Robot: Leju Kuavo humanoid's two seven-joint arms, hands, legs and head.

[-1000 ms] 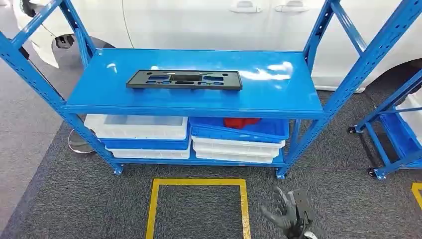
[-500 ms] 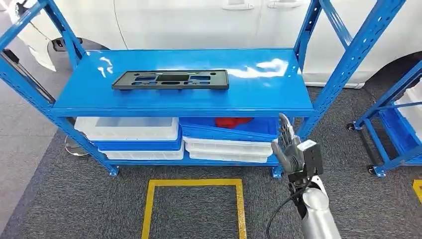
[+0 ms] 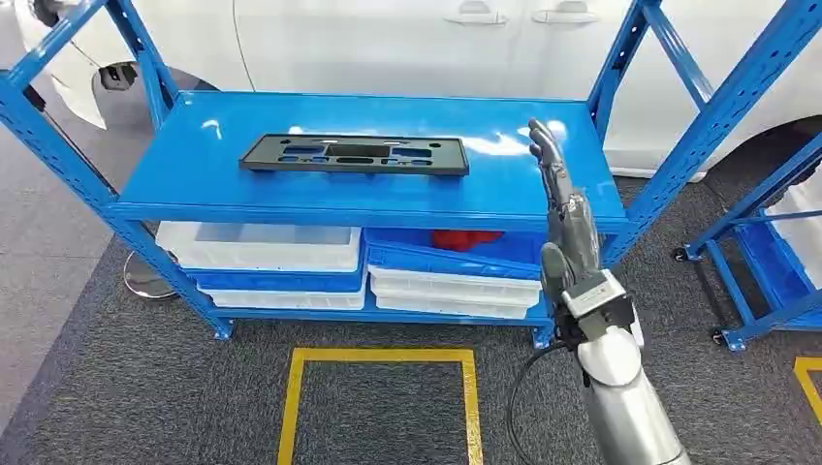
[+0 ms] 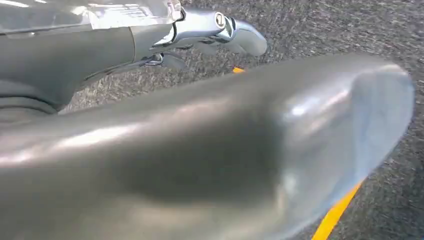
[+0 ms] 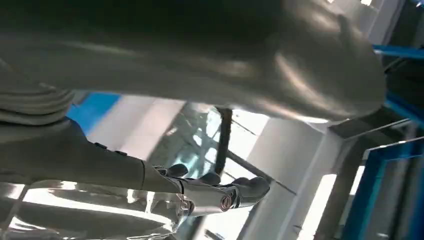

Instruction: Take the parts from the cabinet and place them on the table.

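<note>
Right hand raised, fingers straight and empty, over the shelf's right end, well apart from the black part lying flat mid-shelf; part judged light, stiff, smooth plastic, best gripped along a long edge; left hand apparently empty.

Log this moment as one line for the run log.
stage: reaching | right hand: raised, empty, fingers extended over shelf | black part: flat on shelf, untouched | left hand: low above carpet
</note>
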